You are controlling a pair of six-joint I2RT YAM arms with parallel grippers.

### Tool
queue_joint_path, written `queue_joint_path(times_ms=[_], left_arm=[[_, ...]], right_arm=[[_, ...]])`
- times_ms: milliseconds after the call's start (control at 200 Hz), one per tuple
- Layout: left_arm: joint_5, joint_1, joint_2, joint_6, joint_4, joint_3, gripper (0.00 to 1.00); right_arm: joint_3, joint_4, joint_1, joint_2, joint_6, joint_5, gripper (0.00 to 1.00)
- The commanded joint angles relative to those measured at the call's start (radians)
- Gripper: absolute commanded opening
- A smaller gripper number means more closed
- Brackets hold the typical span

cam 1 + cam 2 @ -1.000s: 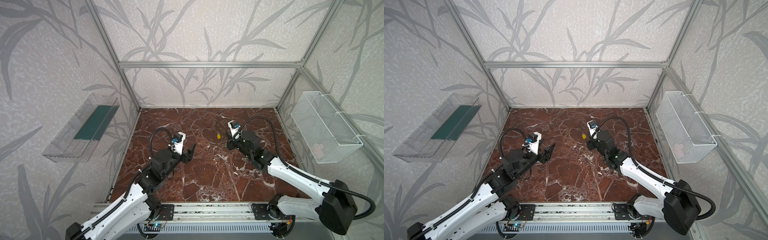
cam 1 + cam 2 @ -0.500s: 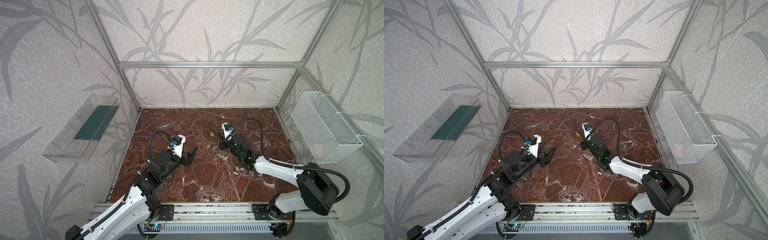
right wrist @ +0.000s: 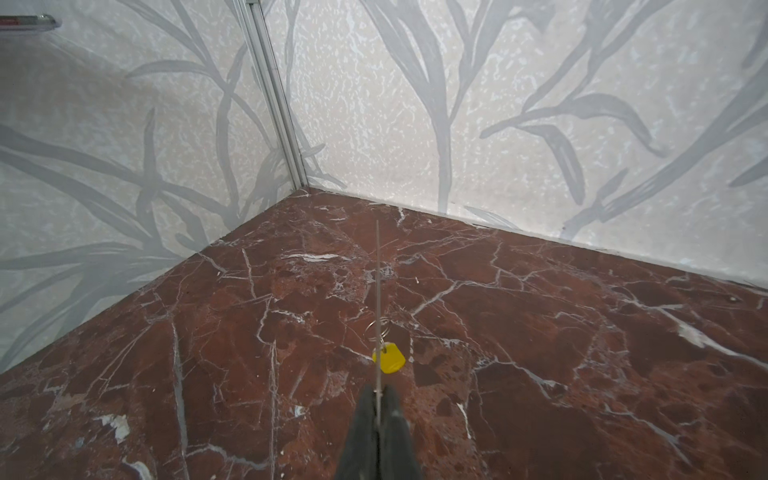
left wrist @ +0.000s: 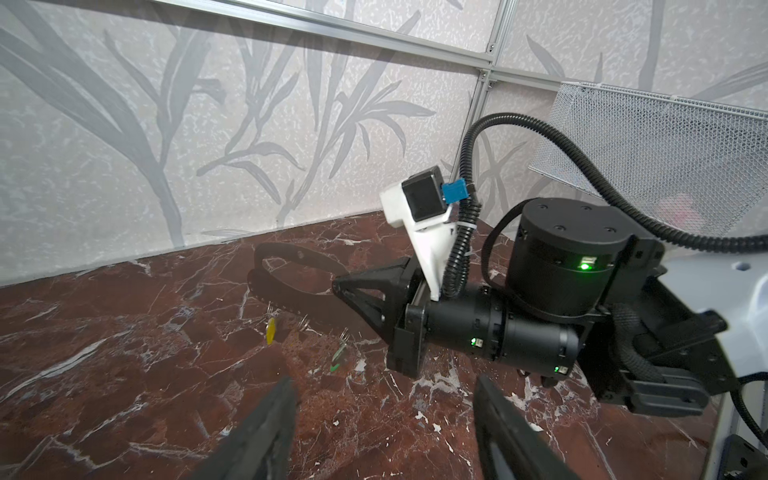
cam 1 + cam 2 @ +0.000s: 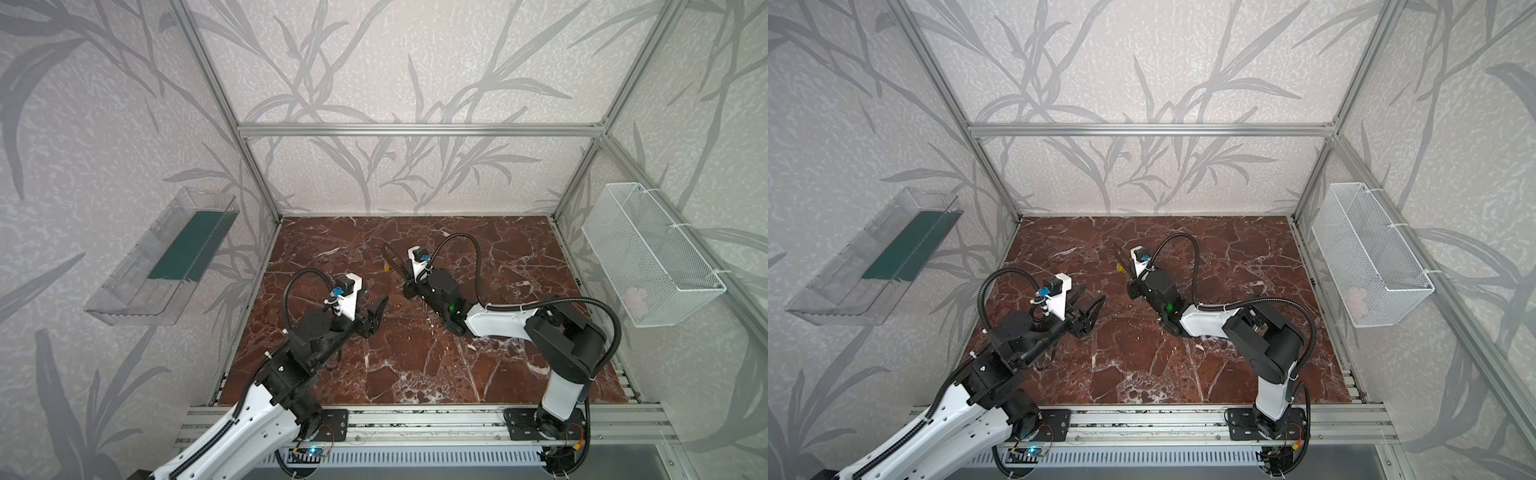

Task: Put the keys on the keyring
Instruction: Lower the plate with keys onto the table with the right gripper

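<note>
right gripper (image 3: 377, 390) clamped on keyring (image 4: 282, 291) edge, raised over table (image 5: 415, 365) back half. yellow-tag key (image 3: 389, 358) hangs on it; green-tag key (image 4: 338, 353) probably too, hard to tell. left gripper (image 4: 384, 382) spread, empty. Risk: thin pinch, plate pivots, keys slip off.

Seen from above, my right gripper (image 5: 402, 272) is closed on the keyring (image 5: 390, 253), which juts edge-on as a thin dark strip toward the back wall, over the red marble tabletop (image 5: 415, 365). A yellow tag (image 5: 386, 268) shows just beside the strip. My left gripper (image 5: 376, 311) hangs near, pointed toward the right one and apart from it. A wire basket (image 5: 648, 249) hangs on the right wall, a clear tray (image 5: 133, 299) on the left.
</note>
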Motion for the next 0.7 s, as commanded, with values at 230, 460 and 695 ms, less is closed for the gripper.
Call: queue_joint_path(times_ms=[230, 460, 695], left_arm=[[-0.064, -0.003, -0.044, -0.005, -0.064, -0.013, 0.69], [-0.075, -0.003, -0.036, -0.005, -0.062, -0.009, 0.69], [-0.071, -0.003, 0.003, -0.018, -0.029, -0.006, 0.69]], right_arm=[[0.095, 0.191, -0.021, 0.178, 0.084, 0.094, 0.00], [0.026, 0.227, -0.088, 0.182, 0.108, 0.109, 0.00], [-0.039, 0.243, -0.160, 0.160, 0.113, 0.080, 0.00]])
